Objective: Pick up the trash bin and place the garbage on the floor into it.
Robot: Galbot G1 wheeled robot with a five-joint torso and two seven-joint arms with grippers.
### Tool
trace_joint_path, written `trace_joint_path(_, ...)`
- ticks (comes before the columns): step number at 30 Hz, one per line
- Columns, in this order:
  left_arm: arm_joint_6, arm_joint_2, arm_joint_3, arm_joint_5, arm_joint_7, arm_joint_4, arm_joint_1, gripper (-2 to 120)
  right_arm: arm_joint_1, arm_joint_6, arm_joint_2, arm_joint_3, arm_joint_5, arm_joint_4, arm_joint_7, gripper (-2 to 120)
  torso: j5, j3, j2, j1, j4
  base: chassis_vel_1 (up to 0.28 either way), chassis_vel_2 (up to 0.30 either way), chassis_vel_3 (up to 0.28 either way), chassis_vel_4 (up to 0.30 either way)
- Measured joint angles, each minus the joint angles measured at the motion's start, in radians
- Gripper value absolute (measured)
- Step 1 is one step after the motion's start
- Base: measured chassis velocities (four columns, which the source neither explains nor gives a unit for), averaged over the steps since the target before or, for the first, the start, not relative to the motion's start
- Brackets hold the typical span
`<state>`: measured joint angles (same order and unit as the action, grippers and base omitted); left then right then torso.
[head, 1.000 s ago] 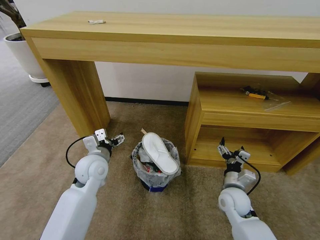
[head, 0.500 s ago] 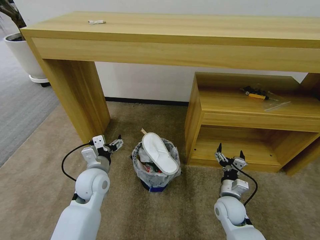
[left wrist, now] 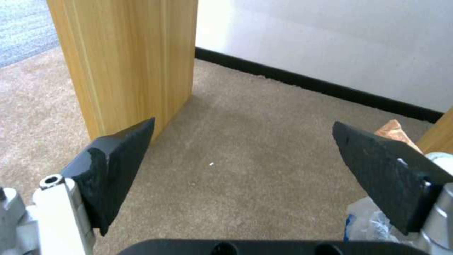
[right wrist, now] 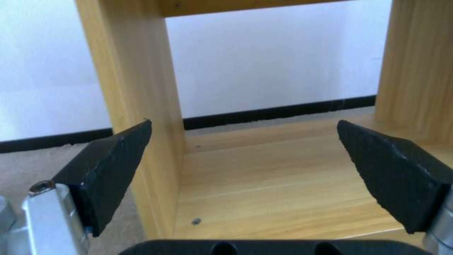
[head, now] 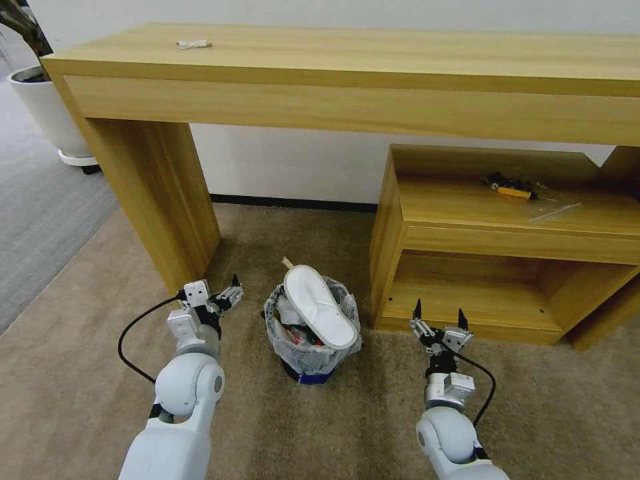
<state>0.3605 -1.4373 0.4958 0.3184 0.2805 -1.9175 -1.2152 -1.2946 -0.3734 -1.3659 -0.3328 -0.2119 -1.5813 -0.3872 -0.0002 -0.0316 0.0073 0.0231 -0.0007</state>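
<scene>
Bag-lined trash bin (head: 312, 347) upright on beige floor (head: 80, 373), white slipper (head: 319, 315) atop

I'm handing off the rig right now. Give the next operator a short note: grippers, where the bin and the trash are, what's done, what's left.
Left gripper: open, empty, low over the floor beside the desk leg, on the robot's left of the trash bin.
Right gripper: open, empty, facing the low shelf unit, on the bin's right.
Bin stands on the beige carpet between the arms, stuffed; a white slipper lies across the top.
Done: no litter visible on the carpet in view.
Left: nothing visible to collect; check the carpet outside the camera views.
</scene>
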Motion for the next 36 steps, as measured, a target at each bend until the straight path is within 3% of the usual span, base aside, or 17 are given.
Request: trace_joint_path(36, 0.036, -0.006, -0.017, 0.019, 0.022, 0.024, 0.047, 100, 0.029, 0.008, 0.013, 0.001, 0.005, -0.002, -0.003, 100, 0.0, 0.0, 0.0, 0.0, 0.0, 0.0, 0.0, 0.0, 0.0)
